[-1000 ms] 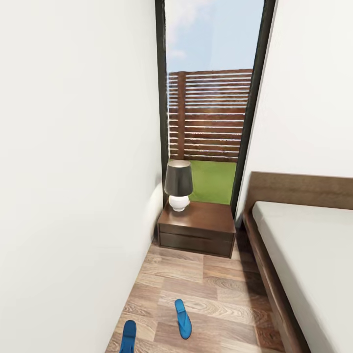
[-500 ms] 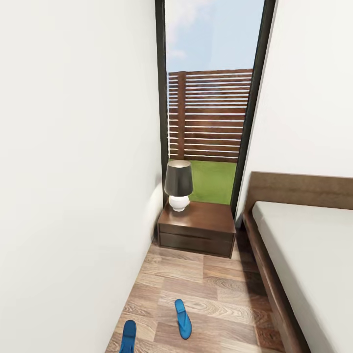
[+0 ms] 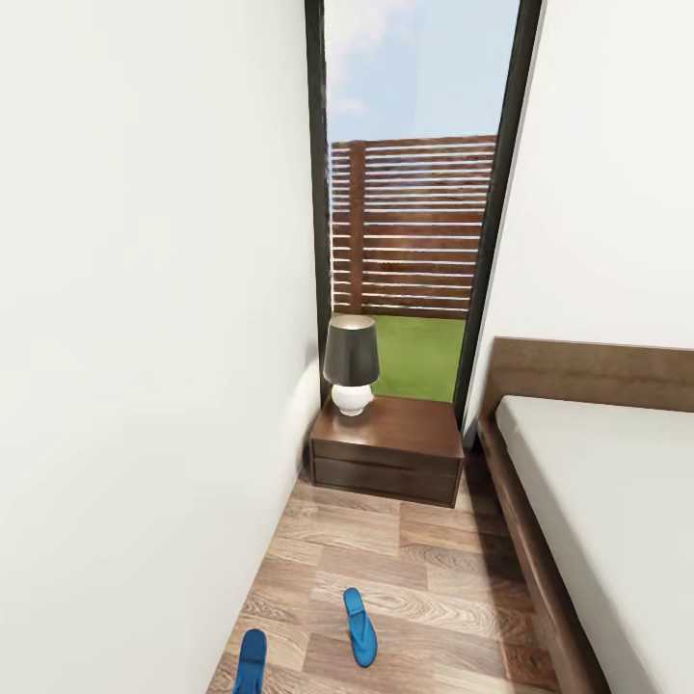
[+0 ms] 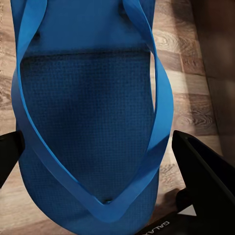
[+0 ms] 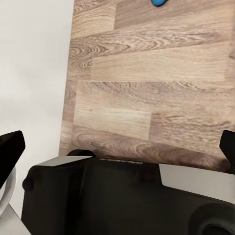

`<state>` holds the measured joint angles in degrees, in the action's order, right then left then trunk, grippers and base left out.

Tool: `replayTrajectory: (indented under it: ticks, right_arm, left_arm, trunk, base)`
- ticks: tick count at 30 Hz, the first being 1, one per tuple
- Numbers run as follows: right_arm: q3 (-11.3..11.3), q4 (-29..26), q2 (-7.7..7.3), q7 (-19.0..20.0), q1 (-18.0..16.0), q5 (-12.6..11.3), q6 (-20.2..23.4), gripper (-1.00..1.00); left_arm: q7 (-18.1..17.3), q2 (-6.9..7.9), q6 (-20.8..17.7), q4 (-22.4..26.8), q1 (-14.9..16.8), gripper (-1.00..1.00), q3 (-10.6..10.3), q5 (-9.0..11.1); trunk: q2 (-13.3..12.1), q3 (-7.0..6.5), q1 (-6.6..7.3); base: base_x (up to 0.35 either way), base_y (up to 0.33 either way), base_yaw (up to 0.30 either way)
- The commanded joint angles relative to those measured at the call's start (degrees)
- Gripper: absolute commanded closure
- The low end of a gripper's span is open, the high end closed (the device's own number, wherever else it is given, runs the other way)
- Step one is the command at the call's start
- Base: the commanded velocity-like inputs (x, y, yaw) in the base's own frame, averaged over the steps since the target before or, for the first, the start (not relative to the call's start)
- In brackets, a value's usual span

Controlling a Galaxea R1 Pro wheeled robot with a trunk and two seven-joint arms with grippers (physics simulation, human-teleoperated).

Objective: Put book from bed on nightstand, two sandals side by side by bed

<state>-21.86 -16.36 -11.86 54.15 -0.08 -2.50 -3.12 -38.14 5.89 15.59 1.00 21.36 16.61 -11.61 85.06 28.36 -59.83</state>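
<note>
Head view, room: the bedroom's wood-plank floor (image 3: 386, 559) runs between a white wall (image 3: 145, 337) and the bed (image 3: 598, 501), toward a tall dark-framed window (image 3: 414, 193).
Head view, nightstand: the nightstand (image 3: 387, 451) stands below the window beside the bed's headboard, bearing a lamp (image 3: 351, 364).
Head view, sandals: far sandal (image 3: 360, 627) lies mid-floor; near sandal (image 3: 252, 663) is held up off the floor by the left gripper.
Left wrist view: left gripper (image 4: 98, 156) with jaws spread wide, a blue sandal (image 4: 88, 117) held between them.
Right wrist view: right gripper (image 5: 120, 147) with jaws apart over bare floor (image 5: 147, 73); a sandal's blue tip (image 5: 159, 2) at the picture's edge.
</note>
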Motion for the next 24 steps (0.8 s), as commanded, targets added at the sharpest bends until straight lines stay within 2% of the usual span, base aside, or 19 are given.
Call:
replayTrajectory:
  ticks: [1,19,21,23,24]
  right_arm:
    - [0.0,0.0,-0.01,0.2,0.0,-0.1,-0.1,-1.00]
    - [0.0,-0.4,0.23,-0.8,0.0,0.0,-0.1,-1.00]
    - [0.1,-4.0,0.39,-2.7,0.0,0.1,0.6,-1.00]
    - [0.3,-12.3,0.90,-6.7,0.0,0.3,2.3,-1.00]
    - [0.4,-14.6,1.23,-8.0,0.0,0.3,3.2,-1.00]
  left_arm:
    - [0.0,0.01,0.3,0.0,0.0,1.00,0.4,-0.6]
    - [0.1,0.00,0.3,0.0,0.1,1.00,0.4,-0.6]
    - [0.1,0.00,0.3,0.0,0.1,1.00,0.4,-0.6]
    - [0.1,0.00,0.3,0.0,0.1,1.00,0.4,-0.6]
    - [0.1,0.00,0.3,0.0,0.0,1.00,0.4,-0.6]
  trunk:
    - [0.0,0.05,0.00]
    - [0.0,0.05,0.00]
    - [0.0,0.05,0.00]
    - [0.0,0.05,0.00]
    - [0.0,0.05,0.00]
  base:
    - [0.000,0.000,0.000]
    - [0.000,0.000,0.000]
    - [0.000,0.000,0.000]
    - [0.000,0.000,0.000]
    - [0.000,0.000,0.000]
